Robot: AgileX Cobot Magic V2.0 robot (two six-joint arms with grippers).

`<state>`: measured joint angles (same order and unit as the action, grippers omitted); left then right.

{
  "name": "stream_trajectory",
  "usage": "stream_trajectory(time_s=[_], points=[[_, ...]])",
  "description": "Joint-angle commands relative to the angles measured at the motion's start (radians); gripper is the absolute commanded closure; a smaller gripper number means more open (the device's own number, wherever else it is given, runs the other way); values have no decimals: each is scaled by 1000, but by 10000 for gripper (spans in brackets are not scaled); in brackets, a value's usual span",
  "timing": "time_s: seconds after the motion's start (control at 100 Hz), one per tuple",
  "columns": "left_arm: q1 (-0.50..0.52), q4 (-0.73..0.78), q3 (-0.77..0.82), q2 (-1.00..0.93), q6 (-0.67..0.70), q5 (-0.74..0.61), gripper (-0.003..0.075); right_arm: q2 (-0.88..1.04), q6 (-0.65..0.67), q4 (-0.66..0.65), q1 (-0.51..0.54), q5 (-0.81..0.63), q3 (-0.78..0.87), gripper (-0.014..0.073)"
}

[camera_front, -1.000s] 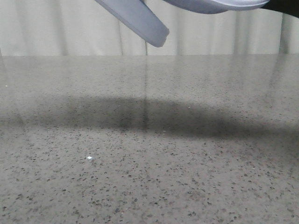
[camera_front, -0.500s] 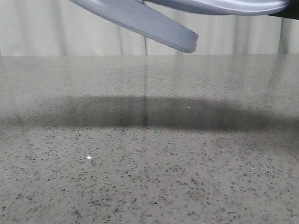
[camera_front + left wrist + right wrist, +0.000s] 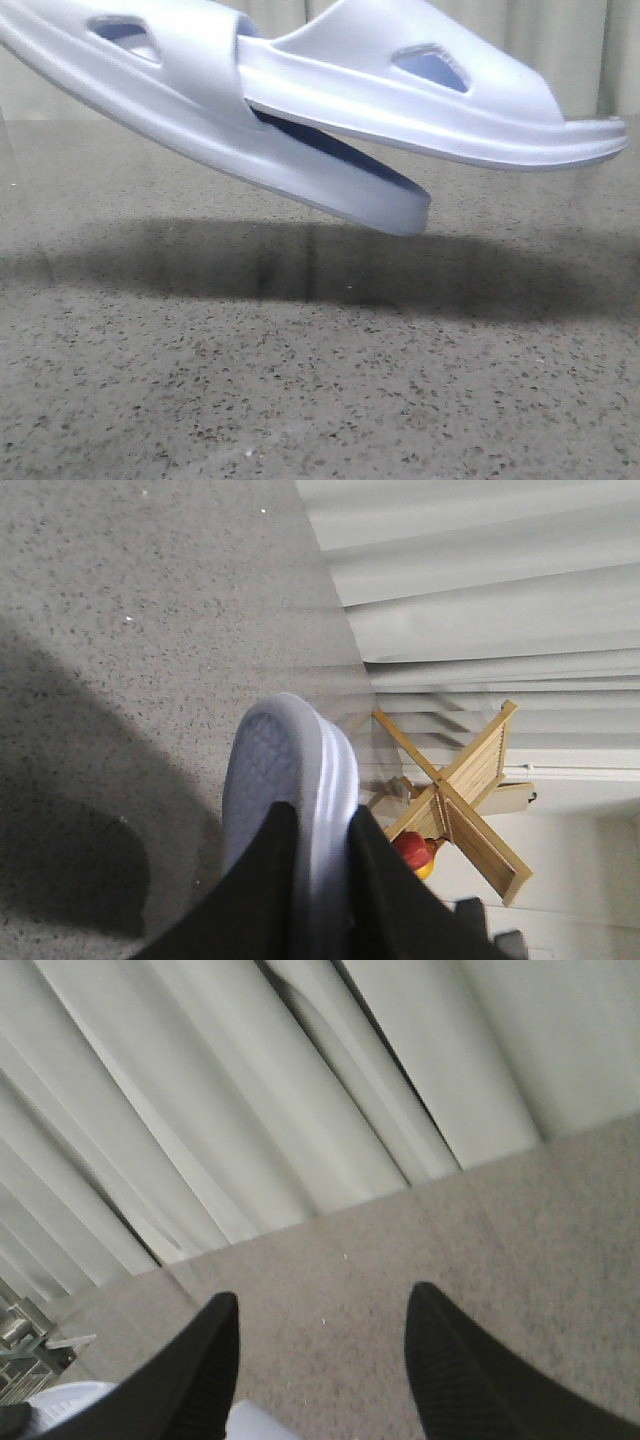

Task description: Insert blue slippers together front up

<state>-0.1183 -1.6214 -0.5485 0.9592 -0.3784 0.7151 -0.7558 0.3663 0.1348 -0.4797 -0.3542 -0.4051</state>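
Blue slippers [image 3: 300, 120] nested, held above table [image 3: 320, 380].

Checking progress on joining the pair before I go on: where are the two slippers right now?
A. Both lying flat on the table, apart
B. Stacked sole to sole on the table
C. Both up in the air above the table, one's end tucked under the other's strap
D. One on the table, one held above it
C: in the front view the left slipper and the right slipper overlap above the table, with a shadow beneath.
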Motion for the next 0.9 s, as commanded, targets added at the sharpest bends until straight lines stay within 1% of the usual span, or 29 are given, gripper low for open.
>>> stream_trajectory(time_s=[0.0, 0.11, 0.32, 0.5, 0.71, 0.89], points=[[-7, -76, -25, 11, -6, 21, 704, 63, -108, -18, 8, -114, -37, 272], [-7, -113, -25, 39, -48, 21, 704, 135, -169, -18, 8, -118, -37, 272], [-7, -240, -25, 118, -171, 40, 704, 208, -169, -18, 8, -92, -37, 272], [-7, -240, -28, 204, -185, 79, 704, 210, -169, -18, 8, -69, -37, 272], [-7, -240, -28, 275, -282, 78, 704, 210, -169, -18, 8, -65, -37, 274], [-7, -240, -28, 299, -310, 77, 704, 210, -169, -18, 8, -61, -37, 274]])
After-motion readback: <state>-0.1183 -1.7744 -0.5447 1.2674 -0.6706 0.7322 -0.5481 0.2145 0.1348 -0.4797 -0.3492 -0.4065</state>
